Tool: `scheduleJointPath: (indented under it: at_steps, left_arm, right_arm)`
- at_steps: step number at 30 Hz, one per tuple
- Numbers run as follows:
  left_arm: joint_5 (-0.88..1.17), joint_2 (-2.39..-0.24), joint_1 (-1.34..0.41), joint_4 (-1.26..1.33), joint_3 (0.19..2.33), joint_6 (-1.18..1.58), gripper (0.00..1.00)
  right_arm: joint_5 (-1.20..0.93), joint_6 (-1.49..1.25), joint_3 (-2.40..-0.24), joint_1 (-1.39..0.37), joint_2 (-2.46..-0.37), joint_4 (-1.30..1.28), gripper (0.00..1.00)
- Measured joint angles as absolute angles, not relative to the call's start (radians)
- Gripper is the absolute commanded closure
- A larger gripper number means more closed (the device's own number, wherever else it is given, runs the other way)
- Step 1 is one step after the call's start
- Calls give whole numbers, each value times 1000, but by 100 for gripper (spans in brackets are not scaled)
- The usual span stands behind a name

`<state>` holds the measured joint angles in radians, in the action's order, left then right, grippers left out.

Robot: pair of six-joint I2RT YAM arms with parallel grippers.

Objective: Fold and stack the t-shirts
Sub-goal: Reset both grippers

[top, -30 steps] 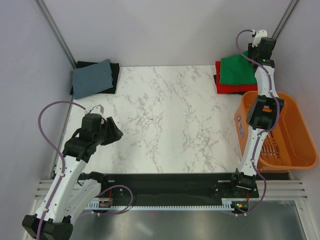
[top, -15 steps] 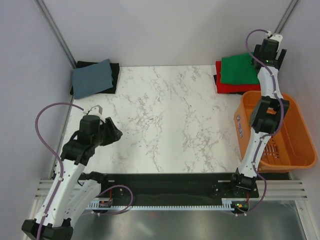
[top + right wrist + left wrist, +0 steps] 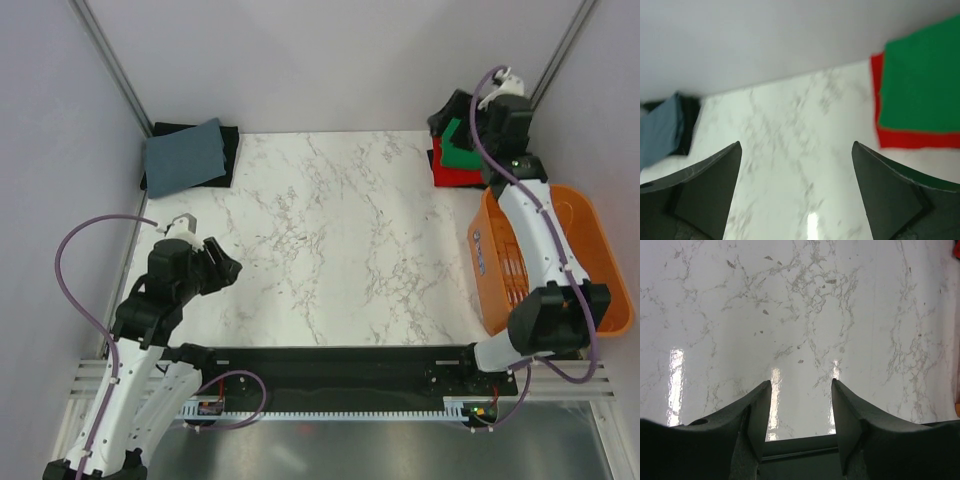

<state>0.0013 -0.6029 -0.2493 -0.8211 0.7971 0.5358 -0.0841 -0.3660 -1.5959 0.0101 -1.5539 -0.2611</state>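
Note:
A folded green t-shirt [image 3: 463,150] lies on a folded red t-shirt [image 3: 451,173] at the table's far right corner. Both show in the right wrist view, the green t-shirt [image 3: 922,85] on the red one [image 3: 915,140]. My right gripper [image 3: 458,112] hangs open and empty above the stack's left part, partly covering it from above. Its jaws stand wide apart over bare marble in its wrist view [image 3: 796,150]. My left gripper [image 3: 228,266] is open and empty over the table's near left, seen also in its wrist view [image 3: 801,390].
An orange slatted basket [image 3: 575,265] stands at the right edge, just in front of the stack. A folded grey-blue cloth [image 3: 184,153] lies on a black cloth [image 3: 230,142] at the far left corner. The grey-blue cloth also shows in the right wrist view [image 3: 660,130]. Walls close in left, right and behind.
My right arm has swung its gripper from behind the stack's right side to above its left part, now facing the table. My left arm has risen slightly.

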Motion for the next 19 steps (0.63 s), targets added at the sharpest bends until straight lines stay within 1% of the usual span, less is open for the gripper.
scheduleJointPath:
  at_steps: [4, 7, 10, 13, 16, 19]
  left_arm:
    - [1, -581, -249, -820, 797, 536, 41]
    - [1, -587, -249, -820, 797, 536, 42]
    - [1, -589, -249, -820, 797, 536, 42]
    - [1, -589, -249, -821, 797, 536, 42]
    - [1, -589, -249, -821, 797, 536, 42]
    - [1, -589, -249, -820, 797, 536, 42]
  right_arm:
    - [-182, -462, -1331, -92, -1390, -288, 2]
    - [-224, -520, -1140, -97, -1239, -318, 2]
    - [-231, -548, -1015, -94, -1061, -366, 2]
    - [-218, -555, -986, -94, -909, -411, 2]
    - [-202, -553, -999, -94, -843, -450, 2]
    - [-193, -543, -1010, -94, -828, -492, 2]
